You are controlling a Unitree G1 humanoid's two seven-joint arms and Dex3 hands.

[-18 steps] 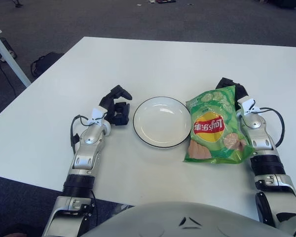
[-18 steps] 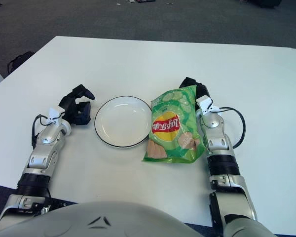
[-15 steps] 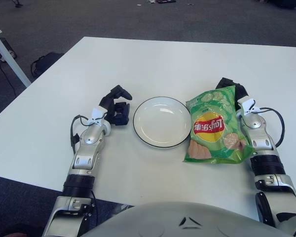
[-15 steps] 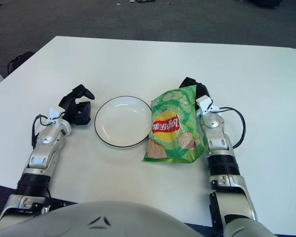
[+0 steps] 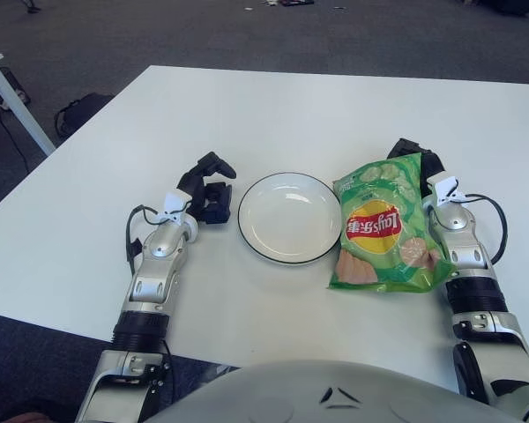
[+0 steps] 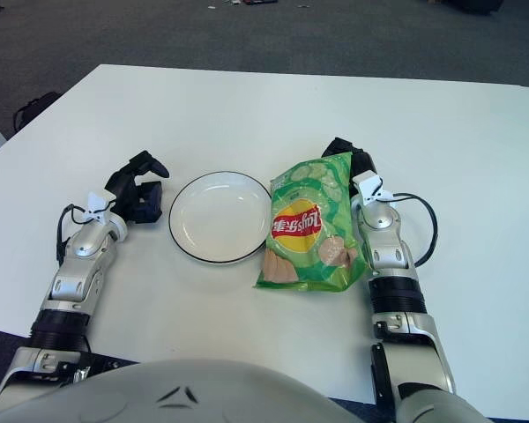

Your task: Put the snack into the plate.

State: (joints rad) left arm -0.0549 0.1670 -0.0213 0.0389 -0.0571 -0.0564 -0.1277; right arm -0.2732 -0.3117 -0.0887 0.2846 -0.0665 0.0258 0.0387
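Note:
The snack is a green crisp bag (image 5: 383, 227) with a red and yellow logo. It lies flat on the white table, touching the right rim of a white plate (image 5: 289, 217) with a dark edge. The plate holds nothing. My right hand (image 5: 411, 156) sits at the bag's upper right corner, partly hidden behind the bag's edge, and its forearm runs along the bag's right side. My left hand (image 5: 210, 189) shows just left of the plate, its fingers loosely bent and holding nothing.
The white table (image 5: 273, 106) stretches far beyond the plate and bag. A black cable (image 5: 494, 220) loops off my right wrist. Off the table's left edge are grey carpet, a dark bag (image 5: 79, 113) and a white table leg (image 5: 18, 110).
My right hand is still at the bag's corner. The bag, plate and left hand stay where they were.

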